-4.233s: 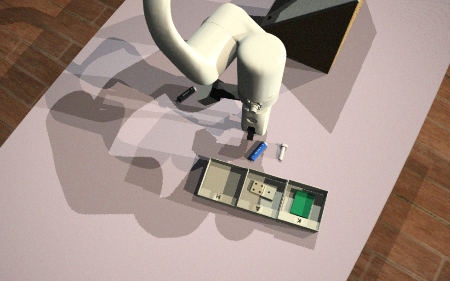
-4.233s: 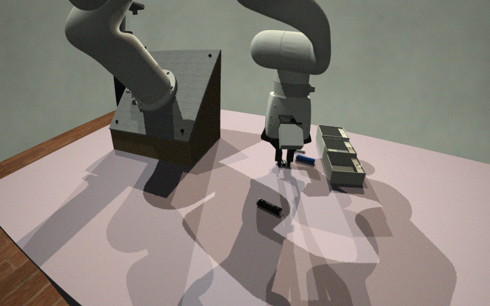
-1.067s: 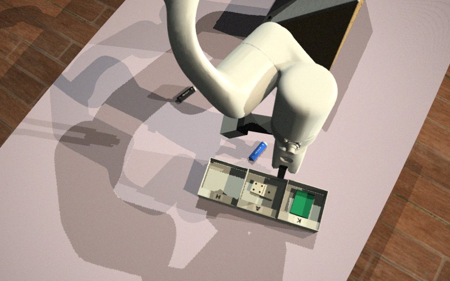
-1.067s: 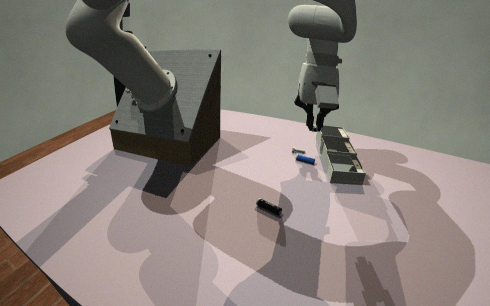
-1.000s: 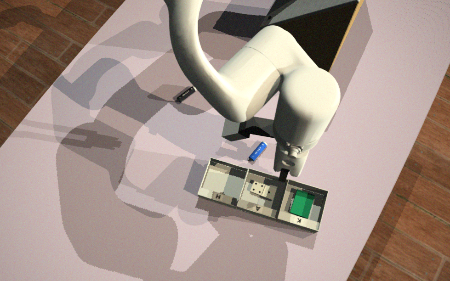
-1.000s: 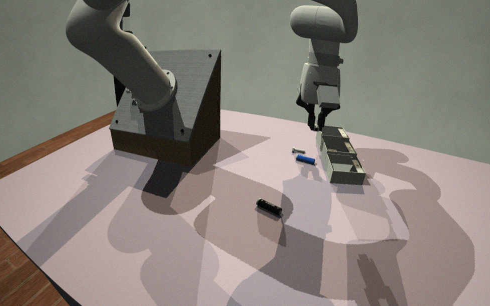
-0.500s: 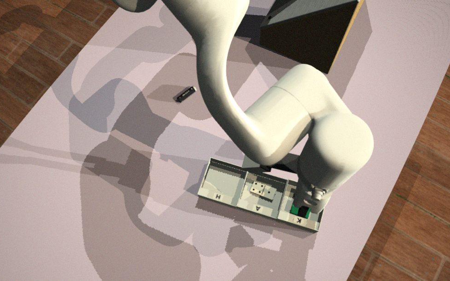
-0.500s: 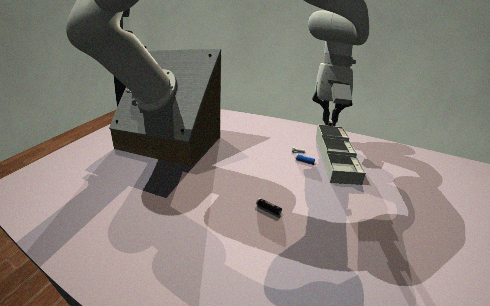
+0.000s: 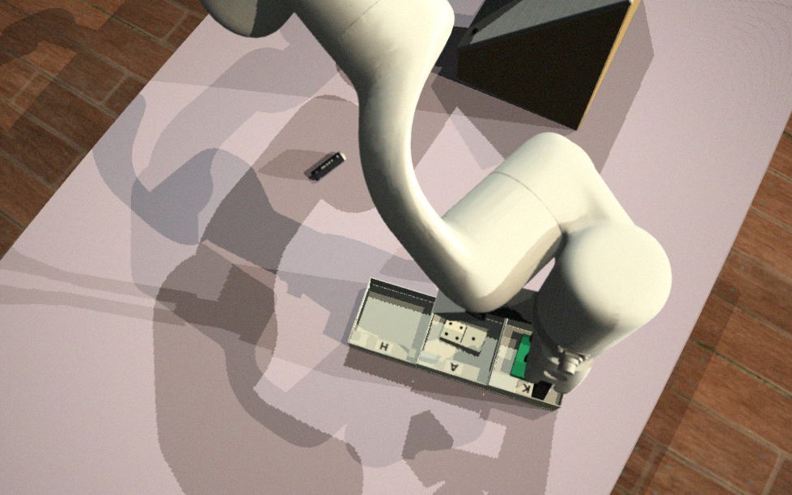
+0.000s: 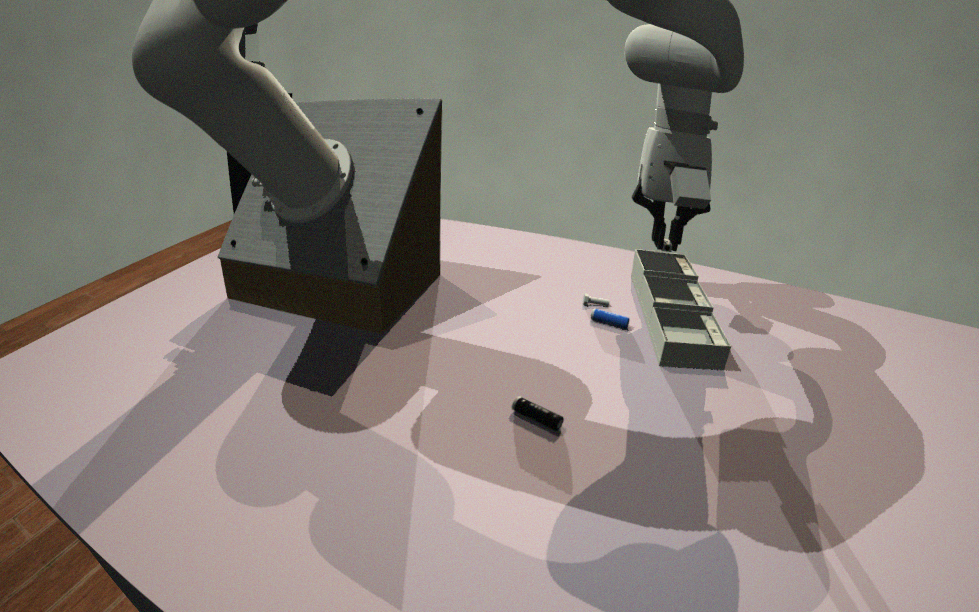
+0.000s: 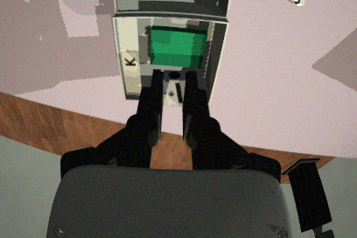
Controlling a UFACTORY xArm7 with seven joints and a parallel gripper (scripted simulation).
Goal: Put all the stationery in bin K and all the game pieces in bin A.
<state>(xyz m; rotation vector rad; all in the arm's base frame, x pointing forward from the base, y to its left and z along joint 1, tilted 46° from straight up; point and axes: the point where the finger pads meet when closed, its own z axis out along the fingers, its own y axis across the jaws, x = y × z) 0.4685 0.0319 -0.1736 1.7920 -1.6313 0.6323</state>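
A row of three grey bins stands on the table: H (image 9: 389, 319), A (image 9: 457, 341) and K (image 9: 524, 369). A green flat block (image 11: 178, 47) lies in bin K. My gripper (image 11: 173, 85) hangs just above bin K (image 11: 170, 62), at the end near the table's edge. It is shut on a small pale object (image 11: 174, 95) with a dark mark; I cannot tell what it is. In the exterior view the gripper (image 10: 667, 242) is over the far bin of the row.
A black cylinder (image 9: 325, 166) lies apart near the table's middle. The arm's dark wedge-shaped base (image 10: 340, 220) stands at the back. The table's edge is close behind bin K.
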